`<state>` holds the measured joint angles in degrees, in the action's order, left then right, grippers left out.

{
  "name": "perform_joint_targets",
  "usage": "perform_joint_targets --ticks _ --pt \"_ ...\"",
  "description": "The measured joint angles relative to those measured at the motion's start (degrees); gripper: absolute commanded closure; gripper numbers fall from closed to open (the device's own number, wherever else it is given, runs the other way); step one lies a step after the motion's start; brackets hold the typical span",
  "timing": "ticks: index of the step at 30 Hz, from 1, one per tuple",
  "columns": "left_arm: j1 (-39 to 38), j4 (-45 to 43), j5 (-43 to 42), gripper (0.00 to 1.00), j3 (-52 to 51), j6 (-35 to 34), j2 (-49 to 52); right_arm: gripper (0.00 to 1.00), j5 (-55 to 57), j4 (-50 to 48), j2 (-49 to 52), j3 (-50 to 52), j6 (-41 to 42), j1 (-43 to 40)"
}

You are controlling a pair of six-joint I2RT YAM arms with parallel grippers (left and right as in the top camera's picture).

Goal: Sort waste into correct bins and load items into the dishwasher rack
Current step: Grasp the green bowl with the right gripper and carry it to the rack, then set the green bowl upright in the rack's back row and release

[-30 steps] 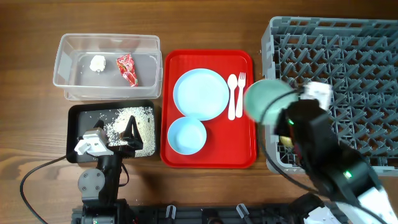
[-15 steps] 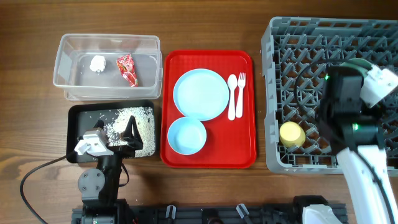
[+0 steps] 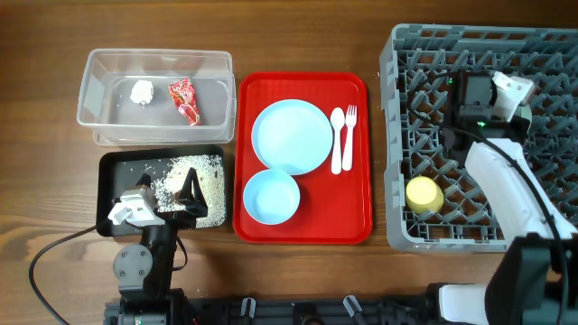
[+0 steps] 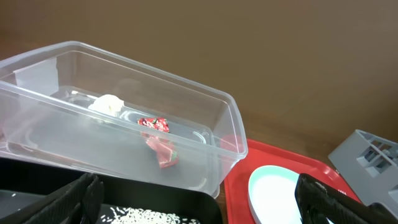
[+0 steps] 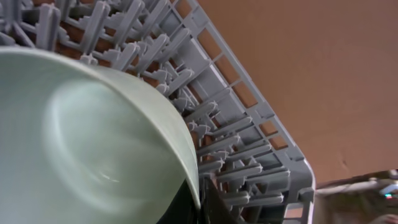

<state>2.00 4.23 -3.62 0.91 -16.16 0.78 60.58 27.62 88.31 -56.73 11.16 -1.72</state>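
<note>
Right hand (image 5: 189,208), largely cut off, grips the pale green round bowl (image 5: 93,137) by its rim. Overhead, its arm hides the bowl. Left hand (image 4: 199,199) gapes wide, empty.

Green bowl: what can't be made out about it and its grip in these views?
- Overhead: the green bowl is hidden under the right arm.
- Right wrist: the view is too close. The frame edge cuts off the bowl's base, so contact with the rack can't be told.
- Right wrist: the right hand shows only as a dark sliver behind the rim, so whether it is open or shut is unclear.
</note>
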Motion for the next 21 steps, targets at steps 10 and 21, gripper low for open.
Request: perform_joint_targets --ticks 10,21 --pt "0.0 0.0 0.0 0.0 0.0 0.02 0.0 0.96 7.28 -16.28 1.66 0.0 -14.05 0.0" --pt "0.0 0.0 0.0 0.0 0.0 0.02 0.0 0.96 11.76 -23.56 4.85 -0.02 -29.11 0.42"
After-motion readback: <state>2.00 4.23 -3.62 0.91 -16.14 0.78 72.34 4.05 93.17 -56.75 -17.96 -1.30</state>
